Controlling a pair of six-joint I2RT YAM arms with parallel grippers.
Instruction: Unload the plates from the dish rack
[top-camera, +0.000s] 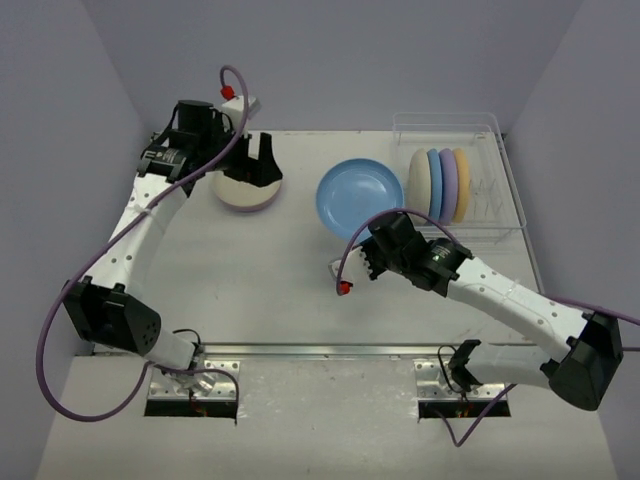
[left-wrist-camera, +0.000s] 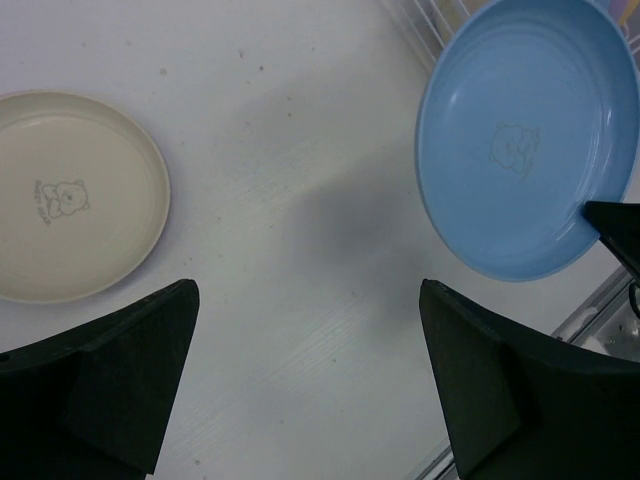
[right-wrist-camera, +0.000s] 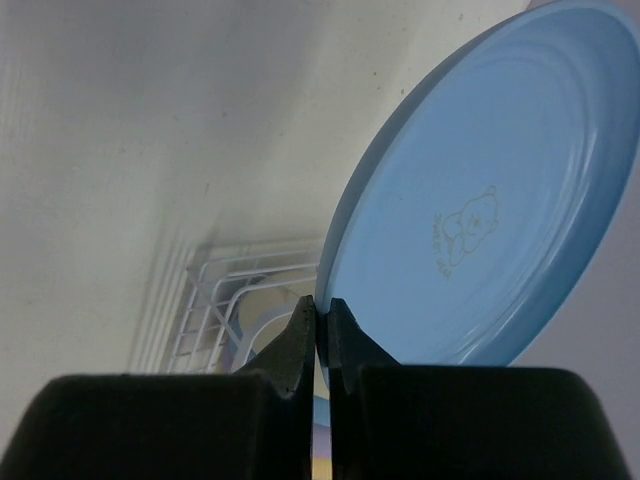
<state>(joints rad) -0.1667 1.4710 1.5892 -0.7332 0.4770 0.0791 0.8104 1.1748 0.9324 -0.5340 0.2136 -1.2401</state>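
Currently the right tool (right-wrist-camera: 322, 318) is pinched shut on the rim of the blue plate (right-wrist-camera: 480, 220), gripping its near edge. That plate is face-up, out of and just left of the dish rack (top-camera: 492, 200). It is held tilted, well above the table (top-camera: 250, 290).

The likely next move is to release it here or carry it further left of the rack. A round plate has no long axis, so only the tilt at let-go matters.

The left tool (left-wrist-camera: 308, 300) is wide open and empty. It sits well left of the rack, over the cream plate (left-wrist-camera: 70, 195), which lies flat.

The rack holds four plates on edge (top-camera: 440, 185) in a left-to-right row: cream, blue, lavender, yellow. The right arm is nearer to them, and the cream one at the left end is the most exposed.
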